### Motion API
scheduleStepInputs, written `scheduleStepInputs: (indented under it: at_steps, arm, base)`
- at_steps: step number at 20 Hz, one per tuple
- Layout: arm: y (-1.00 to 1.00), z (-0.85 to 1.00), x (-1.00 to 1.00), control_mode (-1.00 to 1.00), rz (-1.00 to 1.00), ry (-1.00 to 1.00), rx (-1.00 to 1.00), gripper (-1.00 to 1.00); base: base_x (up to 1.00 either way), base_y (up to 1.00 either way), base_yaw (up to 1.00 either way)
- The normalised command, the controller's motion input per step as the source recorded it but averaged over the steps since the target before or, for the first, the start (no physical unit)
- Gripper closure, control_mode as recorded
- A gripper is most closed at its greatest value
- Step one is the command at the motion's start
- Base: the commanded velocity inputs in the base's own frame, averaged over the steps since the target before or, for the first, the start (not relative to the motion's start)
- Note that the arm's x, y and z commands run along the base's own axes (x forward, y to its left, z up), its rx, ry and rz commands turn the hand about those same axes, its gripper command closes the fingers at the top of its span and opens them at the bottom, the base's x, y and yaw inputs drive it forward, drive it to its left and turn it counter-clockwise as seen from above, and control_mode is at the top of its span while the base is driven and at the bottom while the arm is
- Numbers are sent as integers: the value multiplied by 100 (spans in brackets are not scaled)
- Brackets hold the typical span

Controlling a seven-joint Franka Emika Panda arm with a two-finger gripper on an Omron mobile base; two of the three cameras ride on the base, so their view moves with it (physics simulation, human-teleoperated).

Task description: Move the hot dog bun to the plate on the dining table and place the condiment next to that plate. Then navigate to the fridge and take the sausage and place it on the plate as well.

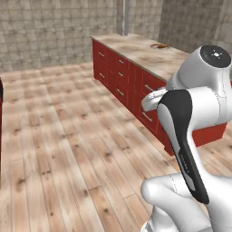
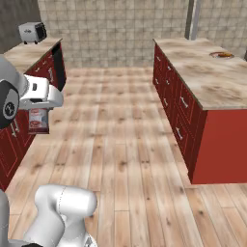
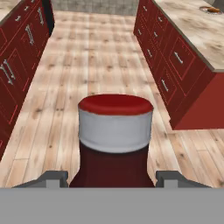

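Gripper (image 3: 112,177): closed on the condiment bottle (image 3: 114,140), one finger (image 3: 54,177) on each side of the dark reddish-brown body. The bottle stands upright between them, its red cap uppermost with a pale band just below it. In the right base view the same bottle (image 2: 38,120) hangs under the white hand, clear of the floor and in front of the red cabinets on the left, its pale label facing the camera.

Dining table (image 2: 212,77): a long table with a beige-brown marble top and a red base with drawers, standing to the right across the wooden floor (image 2: 120,144), well apart from the bottle.

Plate (image 2: 222,55): lying near the far end of the table top. Something tan-orange lies on it, too small to identify; the same item (image 3: 211,8) appears at the upper right of the hand view.

Other: a grey toaster (image 2: 33,32) sits on the far left counter, against a tiled wall.
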Motion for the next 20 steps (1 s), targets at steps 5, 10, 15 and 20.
scheduleStepInputs:
  at_steps: [5,10,15,20]
  arm:
    - [0,0,0,100,0,0,0,100]
    - [0,0,0,100,0,0,0,100]
    - [0,0,0,100,0,0,0,100]
    - [0,0,0,100,0,0,0,100]
  base:
    - [10,-53,-89]
    - [21,-56,-84]
    - [47,-44,-77]
    - [96,-5,-58]
